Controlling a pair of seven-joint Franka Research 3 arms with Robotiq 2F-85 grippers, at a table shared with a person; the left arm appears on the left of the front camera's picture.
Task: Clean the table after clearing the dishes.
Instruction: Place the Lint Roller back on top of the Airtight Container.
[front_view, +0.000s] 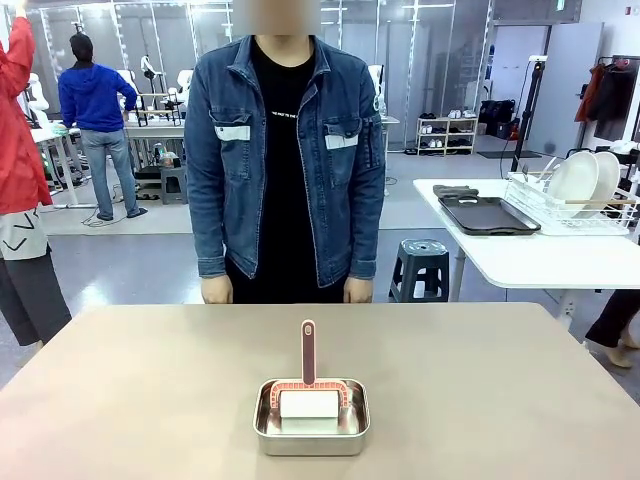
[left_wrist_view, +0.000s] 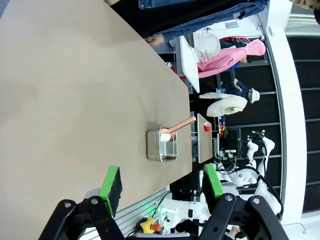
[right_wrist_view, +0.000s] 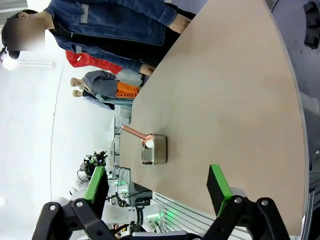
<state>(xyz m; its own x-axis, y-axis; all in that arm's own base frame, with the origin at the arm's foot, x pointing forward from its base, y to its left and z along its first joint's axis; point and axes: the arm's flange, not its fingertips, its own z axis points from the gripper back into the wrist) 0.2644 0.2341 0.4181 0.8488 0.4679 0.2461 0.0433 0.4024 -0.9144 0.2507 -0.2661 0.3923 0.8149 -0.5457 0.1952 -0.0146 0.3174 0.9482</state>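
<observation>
Both jaws spread, empty: left gripper (left_wrist_view: 161, 186), right gripper (right_wrist_view: 159, 186). Lint roller (front_view: 308, 392) stands in steel pan (front_view: 311, 418) at 6 o'clock on the table (front_view: 130, 390); dishes (front_view: 585, 180) racked on the side table at 2. Best: pinch the upright handle (front_view: 308, 352) squarely, lift straight, roll evenly.
</observation>
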